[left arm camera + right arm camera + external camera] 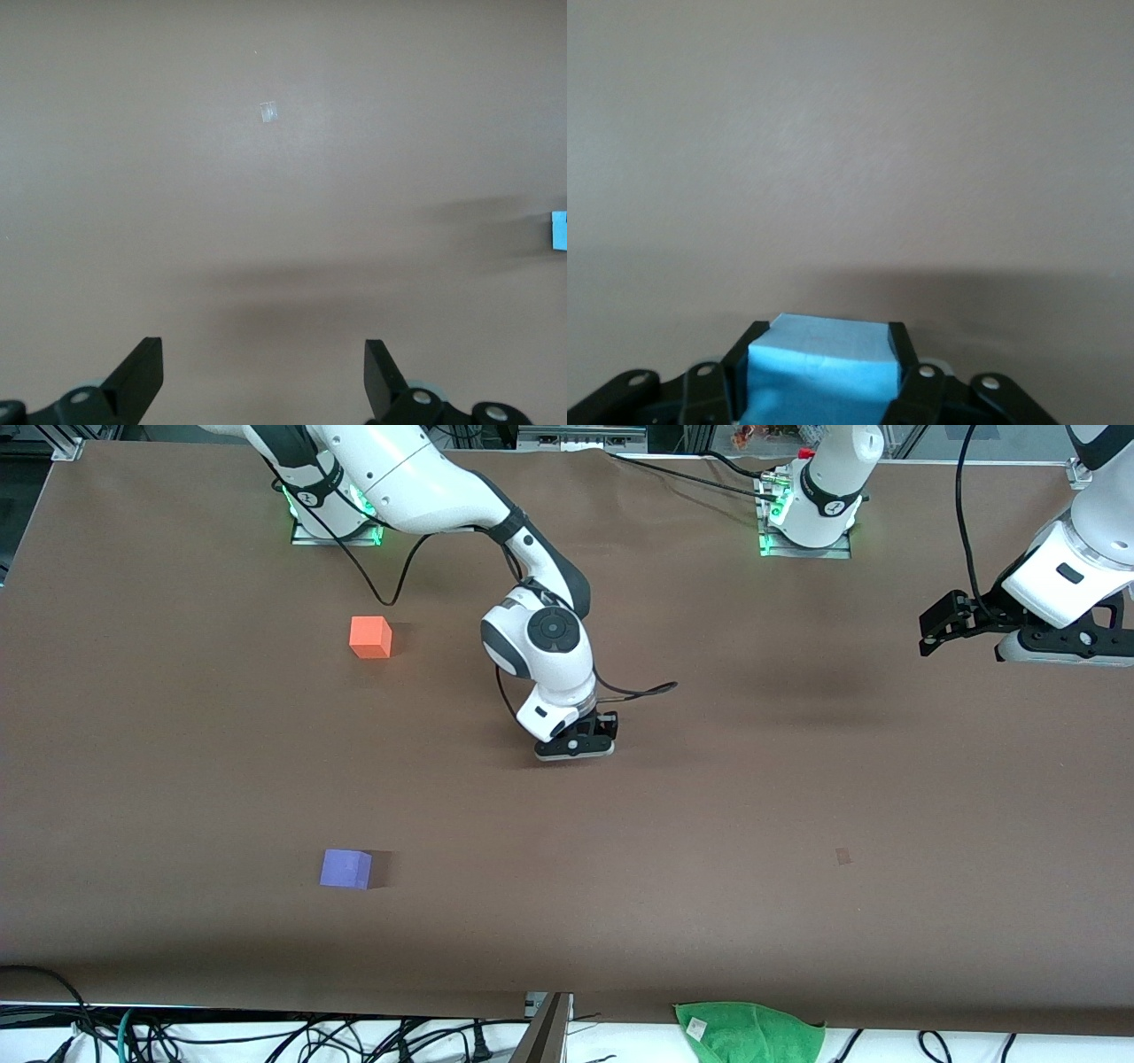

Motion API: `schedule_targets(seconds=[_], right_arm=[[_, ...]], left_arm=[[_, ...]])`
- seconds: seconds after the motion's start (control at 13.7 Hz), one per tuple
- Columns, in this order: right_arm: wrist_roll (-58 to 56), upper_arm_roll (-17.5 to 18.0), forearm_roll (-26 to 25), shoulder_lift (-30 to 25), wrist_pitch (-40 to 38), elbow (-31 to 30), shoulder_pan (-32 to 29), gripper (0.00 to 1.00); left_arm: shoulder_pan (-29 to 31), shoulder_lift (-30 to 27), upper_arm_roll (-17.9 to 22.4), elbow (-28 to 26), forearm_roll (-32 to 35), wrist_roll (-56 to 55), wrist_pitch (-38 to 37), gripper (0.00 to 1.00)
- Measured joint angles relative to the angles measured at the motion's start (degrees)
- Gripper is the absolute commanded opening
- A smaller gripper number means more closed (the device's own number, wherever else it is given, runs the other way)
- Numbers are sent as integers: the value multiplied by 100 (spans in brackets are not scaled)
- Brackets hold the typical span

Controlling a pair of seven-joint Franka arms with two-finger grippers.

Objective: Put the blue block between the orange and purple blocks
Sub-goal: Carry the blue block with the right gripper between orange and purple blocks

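Observation:
My right gripper (576, 746) is low over the middle of the table, shut on the light blue block (819, 363), which fills the gap between its fingers in the right wrist view. In the front view the gripper hides the block. A sliver of the blue block (559, 230) shows at the edge of the left wrist view. The orange block (370, 638) sits toward the right arm's end of the table. The purple block (345, 869) lies nearer to the front camera than the orange one. My left gripper (930, 631) waits open and empty at the left arm's end, also seen in its wrist view (264, 354).
A green cloth (749, 1032) lies at the table's front edge. A small pale mark (842, 856) is on the brown tabletop (797, 779). Cables run along the front edge and near the arm bases.

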Motion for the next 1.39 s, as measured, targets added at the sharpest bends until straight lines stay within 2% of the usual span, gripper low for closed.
schedule_targets(seconds=[0.22, 0.44, 0.66, 0.8, 0.95, 1.17, 1.31, 1.39], right_arm=[[-979, -36, 11, -131, -825, 128, -435, 0], [-2645, -71, 375, -687, -2032, 166, -1298, 0], [-3602, -74, 518, -1354, -2426, -369, -2210, 0], [-3857, -70, 520, -1768, -2149, -1111, -2654, 0], [-4141, -69, 527, -2094, -1553, -2010, -2967, 0], [-4262, -64, 560, -2267, 30, -3375, -3124, 0], [-4253, -39, 584, -2256, 793, -3901, -3121, 0], [-4251, -41, 685, -2312, 858, -3964, -3127, 0]], left_arm=[[-5, 0, -5, 2, 0, 0, -19, 100], [-15, 0, -7, 7, 0, 0, -20, 100], [-22, 0, -8, 9, 0, 0, -21, 100], [-23, 0, -8, 10, 0, 0, -21, 100], [-23, 0, -8, 10, 0, 0, -24, 100], [-25, 0, -8, 11, 0, 0, -26, 100], [-25, 0, -8, 11, 0, 0, -26, 100], [-25, 0, -8, 11, 0, 0, -26, 100]])
